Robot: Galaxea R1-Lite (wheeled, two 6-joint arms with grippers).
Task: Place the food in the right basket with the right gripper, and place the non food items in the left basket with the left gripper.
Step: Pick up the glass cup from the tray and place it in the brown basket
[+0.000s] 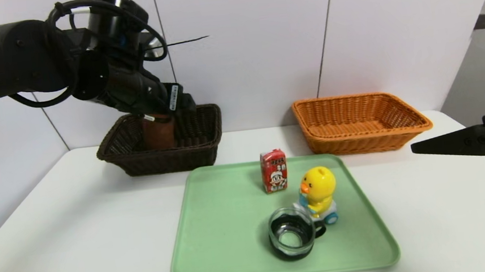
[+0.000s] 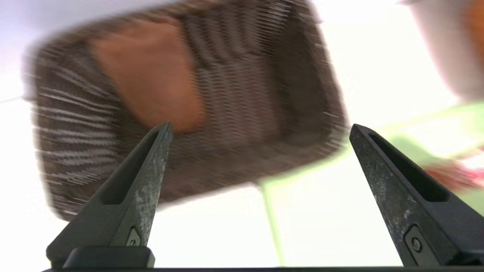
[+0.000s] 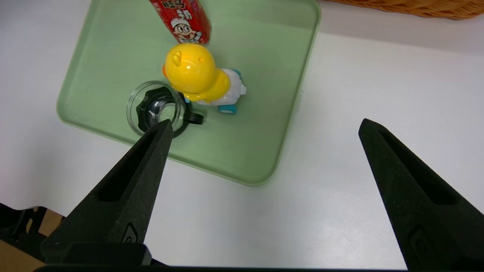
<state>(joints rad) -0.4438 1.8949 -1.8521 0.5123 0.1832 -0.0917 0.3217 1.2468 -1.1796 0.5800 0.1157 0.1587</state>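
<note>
The robot's left gripper [image 2: 261,128], jaws spread and empty, hovers over the dark brown woven left basket [image 1: 198,147] at the far left, where a rolled brown towel [image 1: 158,131] stands upright, evidently let go there as a non-food item. The right gripper [image 3: 264,126], also spread and empty, waits at the near right. On the pale green plastic tray [image 1: 216,229] the red drink carton [image 1: 274,171] stands nearest the empty orange woven right basket [image 1: 360,139], with the yellow duck toy [image 1: 318,193] and clear glass cup [image 1: 292,236] touching nearby. The left arm hides the towel's top; motion blurs its wrist view.
</note>
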